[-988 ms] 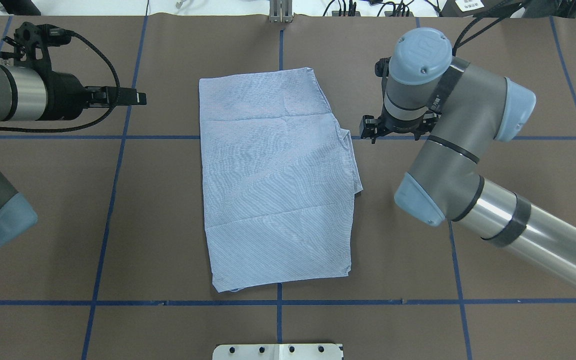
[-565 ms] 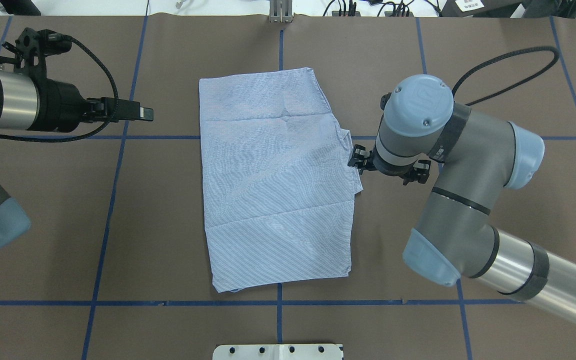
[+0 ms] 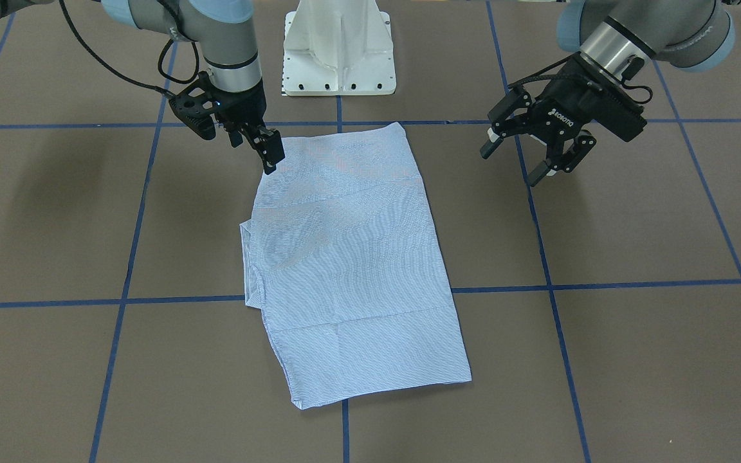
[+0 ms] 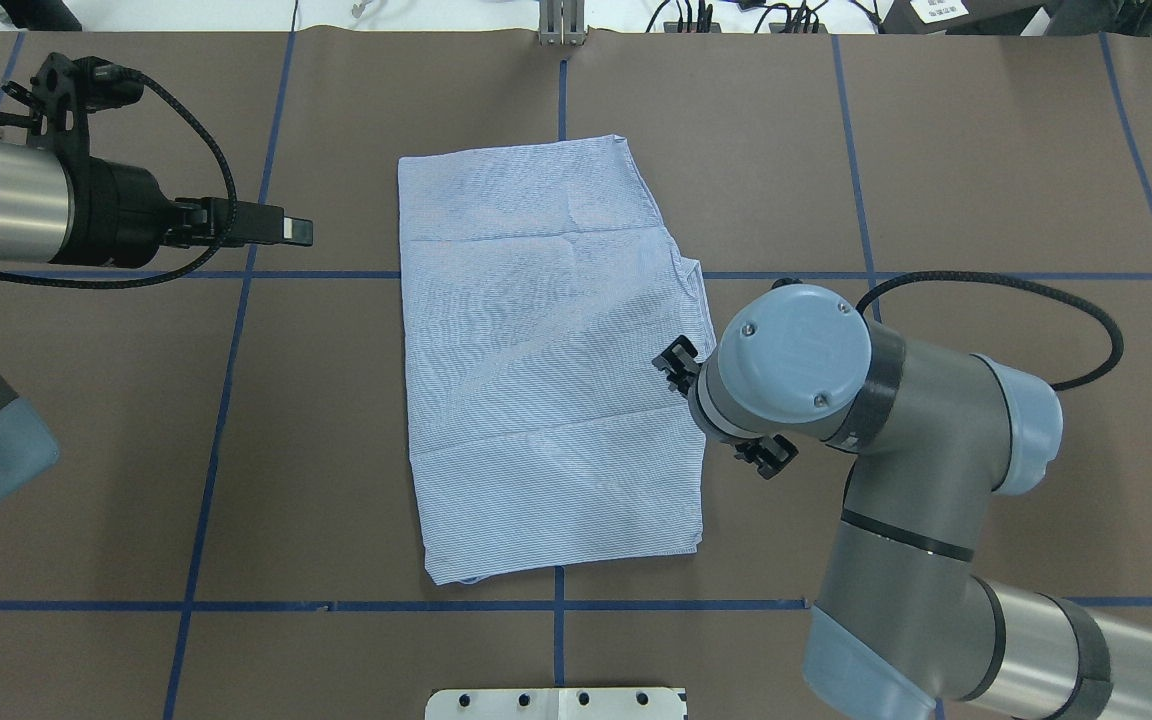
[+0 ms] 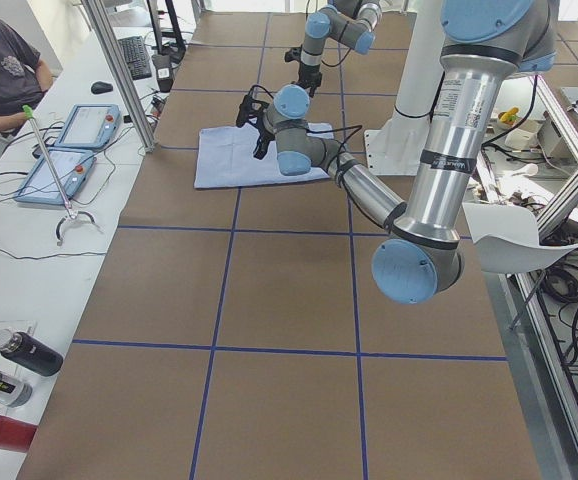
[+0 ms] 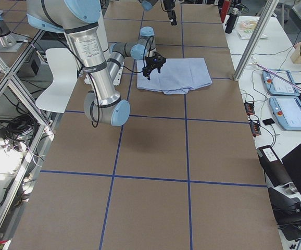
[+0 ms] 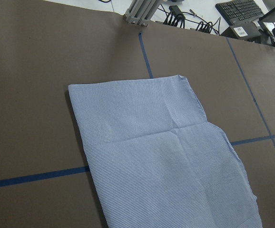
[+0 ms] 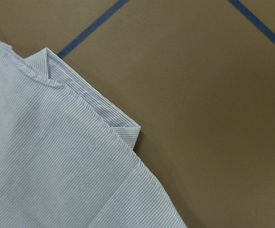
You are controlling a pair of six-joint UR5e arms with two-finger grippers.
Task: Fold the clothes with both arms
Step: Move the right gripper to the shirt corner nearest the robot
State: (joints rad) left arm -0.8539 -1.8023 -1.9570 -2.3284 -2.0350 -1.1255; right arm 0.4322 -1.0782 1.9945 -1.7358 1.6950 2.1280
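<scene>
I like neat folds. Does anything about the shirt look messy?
Yes. A flap pokes out past the shirt on the robot's right side, so that edge looks crooked instead of straight.

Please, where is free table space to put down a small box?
Free: the brown table near-left of the folded light blue striped shirt; also the far right corner beyond the blue tape line. Crowded: the shirt's right edge, under the slim black right gripper; the wide black left gripper hangs far left.
</scene>
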